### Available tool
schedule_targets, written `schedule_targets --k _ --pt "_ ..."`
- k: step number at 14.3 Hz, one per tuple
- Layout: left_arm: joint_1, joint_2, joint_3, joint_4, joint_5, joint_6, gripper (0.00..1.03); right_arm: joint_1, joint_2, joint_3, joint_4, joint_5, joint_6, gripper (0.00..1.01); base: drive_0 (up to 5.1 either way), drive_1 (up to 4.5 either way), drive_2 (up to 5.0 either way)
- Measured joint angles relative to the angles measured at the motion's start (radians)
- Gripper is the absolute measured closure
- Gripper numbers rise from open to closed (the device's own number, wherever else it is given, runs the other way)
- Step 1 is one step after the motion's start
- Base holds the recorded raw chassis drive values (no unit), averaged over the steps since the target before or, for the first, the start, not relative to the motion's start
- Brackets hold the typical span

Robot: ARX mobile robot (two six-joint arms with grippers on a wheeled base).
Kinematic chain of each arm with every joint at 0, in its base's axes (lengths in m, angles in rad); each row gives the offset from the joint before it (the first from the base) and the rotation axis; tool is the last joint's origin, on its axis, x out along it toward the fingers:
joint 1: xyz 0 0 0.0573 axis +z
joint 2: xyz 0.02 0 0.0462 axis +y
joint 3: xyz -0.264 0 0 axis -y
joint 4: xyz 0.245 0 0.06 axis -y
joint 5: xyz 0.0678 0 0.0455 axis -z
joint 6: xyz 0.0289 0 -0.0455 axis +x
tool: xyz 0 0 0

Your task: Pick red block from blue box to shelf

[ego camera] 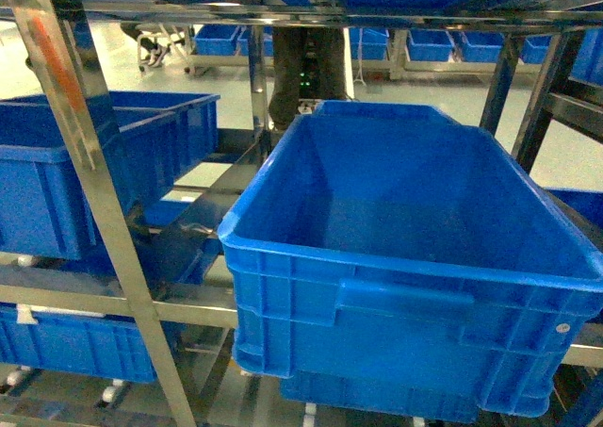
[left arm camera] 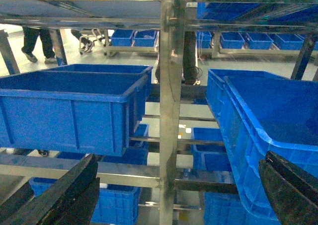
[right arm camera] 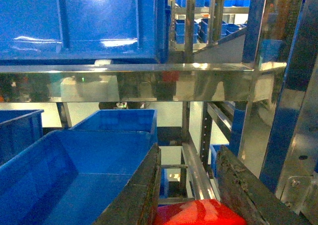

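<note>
We are carrying the red block (right arm camera: 196,212) in the right gripper (right arm camera: 189,195): in the right wrist view its glossy red top is showing at the bottom edge, pinched between the two dark fingers (right arm camera: 134,195). The left gripper (left arm camera: 164,195) is idling with its fingers spread wide, nothing between them. Neither gripper is showing in the head view.

Just beyond the right gripper, a dark blue crate (right arm camera: 74,170) is lying open below and to the left, and a steel rail (right arm camera: 149,81) of the shelf (ego camera: 104,220) is crossing above it, with another crate resting on top. Blue boxes are appearing in every view, and we are judging the pick done and the placing under way.

To do this well, we are keeping the pinch firm, guiding the block between the uprights without brushing the rail, and lowering it close to a flat resting surface before letting go. Farther back, more crates (ego camera: 217,39) are standing across the floor.
</note>
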Motion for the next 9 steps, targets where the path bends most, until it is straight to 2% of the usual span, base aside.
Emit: schedule_targets --k 9 --pt "0.000 0.000 0.000 0.000 0.000 0.000 0.05 0.000 0.000 0.000 0.000 0.000 0.000 0.73 0.0 0.00 0.0"
